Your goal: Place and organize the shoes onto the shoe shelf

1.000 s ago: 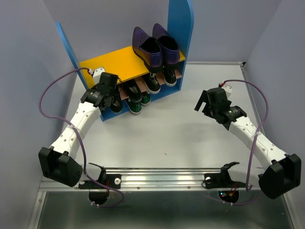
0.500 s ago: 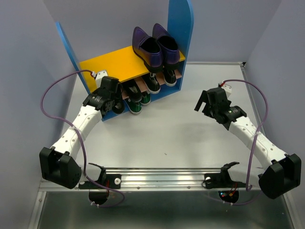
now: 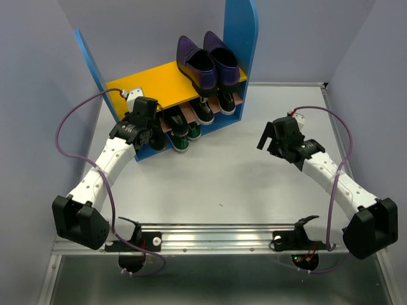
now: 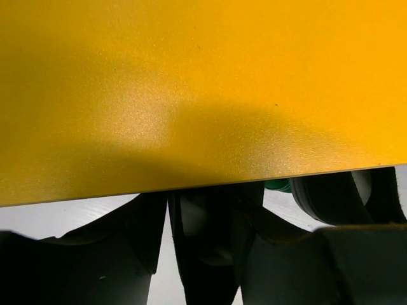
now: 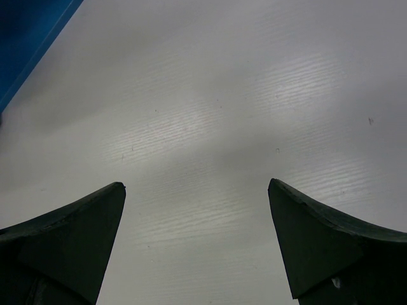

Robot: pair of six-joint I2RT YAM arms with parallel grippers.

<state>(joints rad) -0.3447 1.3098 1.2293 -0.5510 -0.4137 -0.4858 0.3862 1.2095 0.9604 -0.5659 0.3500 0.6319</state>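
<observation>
The shoe shelf (image 3: 140,82) stands at the back, with a yellow top board (image 4: 191,89) between blue side panels. A pair of purple loafers (image 3: 206,63) sits on the top board at the right. On the bottom board are green sneakers (image 3: 181,143), and on the pink board above it are black sneakers (image 3: 205,111). My left gripper (image 3: 152,136) is at the lower tier's left front, open around the heel of a black slip-on (image 4: 210,248), with a strip of table showing beside the left finger. My right gripper (image 3: 266,136) hangs open over bare table, holding nothing.
A blue side panel (image 5: 25,38) shows at the right wrist view's top left corner. A green shoe edge (image 4: 276,185) and a dark shoe heel (image 4: 331,197) lie just right of my left gripper. Grey walls enclose the table (image 3: 241,178).
My left gripper's jaws have spread apart off the black slip-on at the lower tier. The right arm has shifted slightly to the left.
</observation>
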